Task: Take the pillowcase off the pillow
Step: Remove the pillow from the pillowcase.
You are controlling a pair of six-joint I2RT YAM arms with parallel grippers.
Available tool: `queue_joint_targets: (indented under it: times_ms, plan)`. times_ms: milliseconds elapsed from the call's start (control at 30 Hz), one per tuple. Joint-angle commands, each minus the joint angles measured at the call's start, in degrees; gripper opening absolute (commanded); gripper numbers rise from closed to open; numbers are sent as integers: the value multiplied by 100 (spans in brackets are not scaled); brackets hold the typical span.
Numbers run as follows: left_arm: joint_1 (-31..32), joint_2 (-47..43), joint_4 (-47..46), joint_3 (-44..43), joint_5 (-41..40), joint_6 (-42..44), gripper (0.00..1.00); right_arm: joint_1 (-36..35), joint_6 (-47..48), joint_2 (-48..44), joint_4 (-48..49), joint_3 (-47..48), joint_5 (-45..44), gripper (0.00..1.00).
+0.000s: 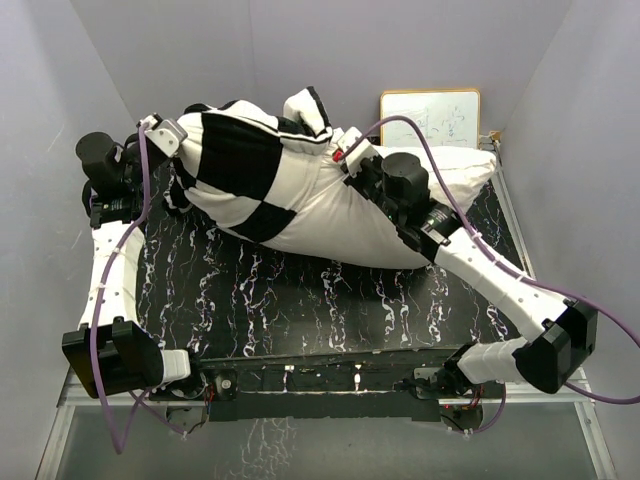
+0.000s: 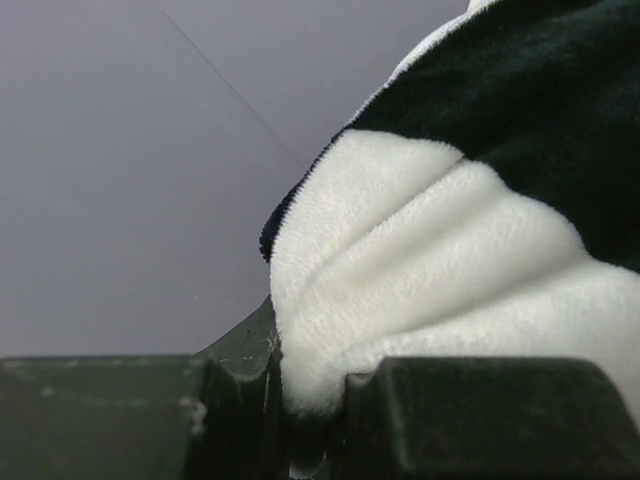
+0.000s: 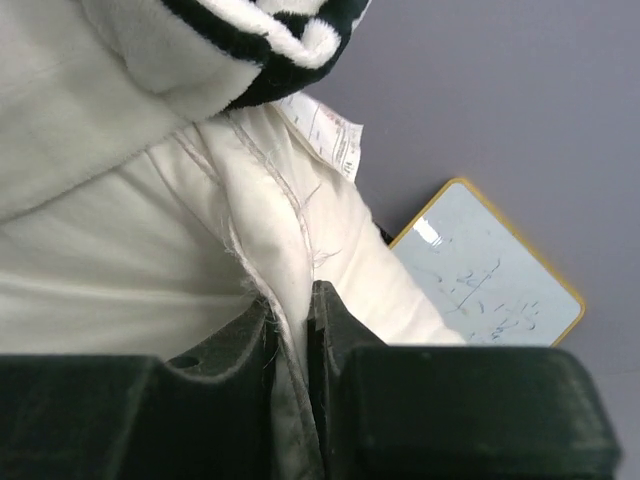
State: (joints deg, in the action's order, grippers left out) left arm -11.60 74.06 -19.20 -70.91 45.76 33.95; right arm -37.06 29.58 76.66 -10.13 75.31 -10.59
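Plush black-and-cream checkered pillowcase bunches upper left over the plump white pillow. Left arm's fingers clamp the pillowcase's cream fold; right arm's fingers pinch the pillow's seam.

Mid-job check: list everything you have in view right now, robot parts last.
pillowcase: one, black and cream checks, bunched over the pillow's left end
pillow: one, white, lying across the back of the table, right part bare
whiteboard: one, white with a pale frame, back right, behind the pillow
table: one, black marbled top, under everything
walls: grey, left, back and right
left tool: one, black, shut on cream pillowcase fabric
right tool: one, black, shut on the pillow's seam
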Motion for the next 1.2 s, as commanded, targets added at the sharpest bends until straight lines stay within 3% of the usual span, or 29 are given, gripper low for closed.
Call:
queue_joint_targets:
  times_ms: [0,67,167,333,467,633,800,933,1167]
  plan:
    - [-168,-315,1069,-455,104,908,12,158,-127,-638,715,-867,-1141,8]
    - [-168,-366,2180,-254,356,1928,19,155,-442,-761,664,-1372,-1055,8]
    - [-176,-422,2933,138,222,2769,24,267,-860,-958,709,-1988,-923,8]
    - [-209,-157,3540,11,38,3014,25,735,-1164,-1226,796,-2339,-633,8]
    - [-225,-96,3117,10,-49,2604,1,783,-1078,-1209,664,-2179,-574,8]
    - [-368,-13,2280,91,-675,2045,0,1032,-1238,-1161,485,-2142,-665,8]
    - [-1017,249,1008,127,-1132,1193,0,1561,-1687,-1209,442,-2381,-447,8]
    - [-1429,604,687,-150,-1600,770,0,1958,-1989,-1233,458,-2594,-80,8]
    - [-1574,839,466,-264,-2672,479,0,2331,-2268,-1155,434,-2832,217,8]
